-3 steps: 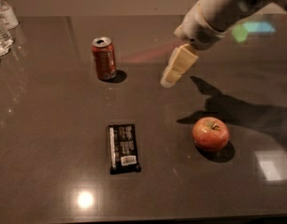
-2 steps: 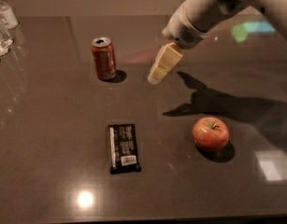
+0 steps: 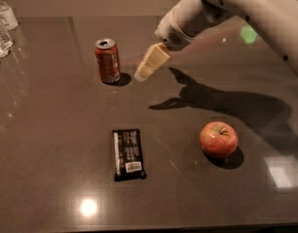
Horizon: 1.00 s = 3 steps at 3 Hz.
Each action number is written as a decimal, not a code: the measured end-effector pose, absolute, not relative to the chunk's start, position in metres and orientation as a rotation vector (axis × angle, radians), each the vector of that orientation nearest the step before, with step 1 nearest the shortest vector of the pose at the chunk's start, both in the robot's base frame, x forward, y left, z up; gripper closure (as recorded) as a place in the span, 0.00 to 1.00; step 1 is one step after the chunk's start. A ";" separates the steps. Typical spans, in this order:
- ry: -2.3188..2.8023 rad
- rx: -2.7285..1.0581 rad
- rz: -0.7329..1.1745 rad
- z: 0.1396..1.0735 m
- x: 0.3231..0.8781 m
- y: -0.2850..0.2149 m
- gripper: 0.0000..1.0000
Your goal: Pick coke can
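Observation:
The coke can (image 3: 107,61) is a small red can with a silver top, standing upright on the dark table (image 3: 51,130) at the back left. My gripper (image 3: 144,71) hangs from the white arm (image 3: 236,8) that reaches in from the upper right. Its pale fingertips are just right of the can, a short gap away, near the can's lower half. Nothing is held.
A red apple (image 3: 219,139) sits at the right front. A black snack bar (image 3: 128,154) lies at the front middle. Clear water bottles (image 3: 0,25) stand at the far left edge. The arm's shadow falls across the right side.
The gripper has moved left and a little down, from the table's middle toward the can. The can, apple and bar have not moved.

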<state>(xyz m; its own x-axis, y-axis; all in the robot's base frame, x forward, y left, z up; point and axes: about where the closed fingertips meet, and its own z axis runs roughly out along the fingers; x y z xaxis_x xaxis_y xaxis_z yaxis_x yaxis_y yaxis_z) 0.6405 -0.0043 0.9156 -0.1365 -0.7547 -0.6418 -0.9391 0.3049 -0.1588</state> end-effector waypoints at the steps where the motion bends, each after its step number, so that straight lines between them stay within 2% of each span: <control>1: 1.920 -1.435 0.414 0.915 0.651 0.021 0.00; 3: 1.891 -1.305 0.479 0.906 0.667 0.067 0.00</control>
